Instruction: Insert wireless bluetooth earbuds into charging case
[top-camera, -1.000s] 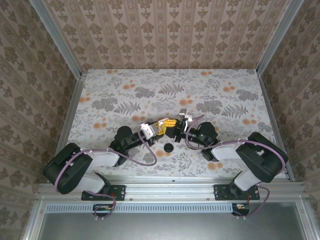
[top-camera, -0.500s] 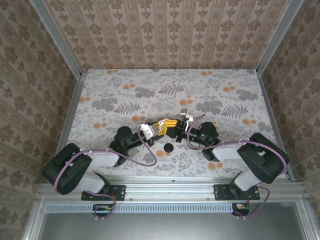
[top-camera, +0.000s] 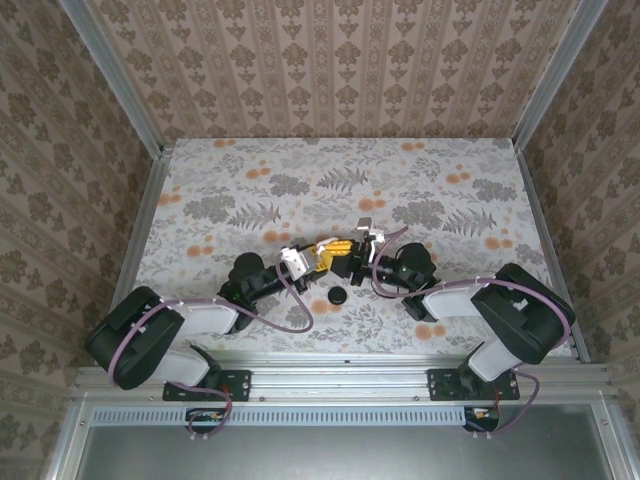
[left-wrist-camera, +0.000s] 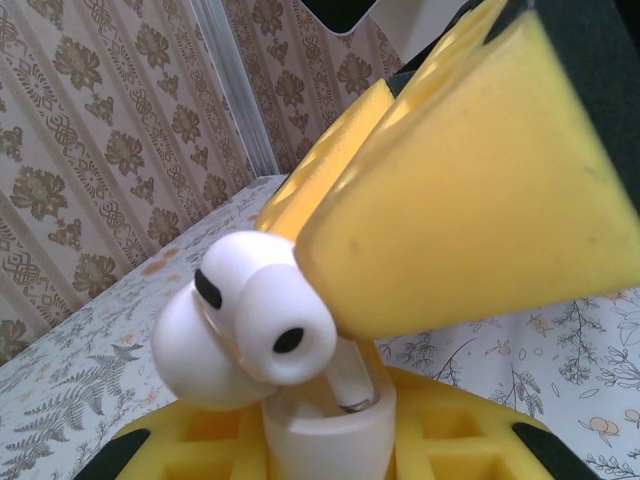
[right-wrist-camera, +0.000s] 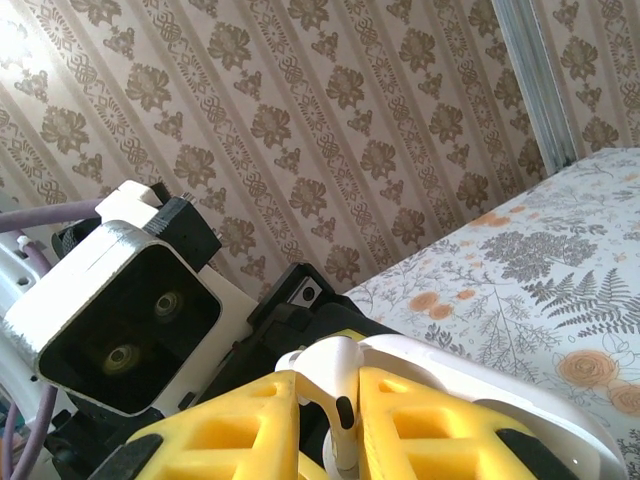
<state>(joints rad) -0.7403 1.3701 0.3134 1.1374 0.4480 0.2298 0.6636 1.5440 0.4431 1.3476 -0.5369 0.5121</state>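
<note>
The floral table (top-camera: 250, 180) carries a black disc (top-camera: 338, 296) a little beyond the arm bases. Past it the two grippers meet above the surface. The left gripper (right-wrist-camera: 330, 400) is clamped on the charging case (left-wrist-camera: 328, 440). The right gripper (left-wrist-camera: 300, 225) pinches an earbud (left-wrist-camera: 245, 325), its stem dipping into the case. Patterned wallpaper stands behind.

Brown damask-striped wallpaper walls (top-camera: 340, 60), aluminium corner posts (top-camera: 110, 72), floral-print tabletop (top-camera: 250, 170), soft even light
</note>
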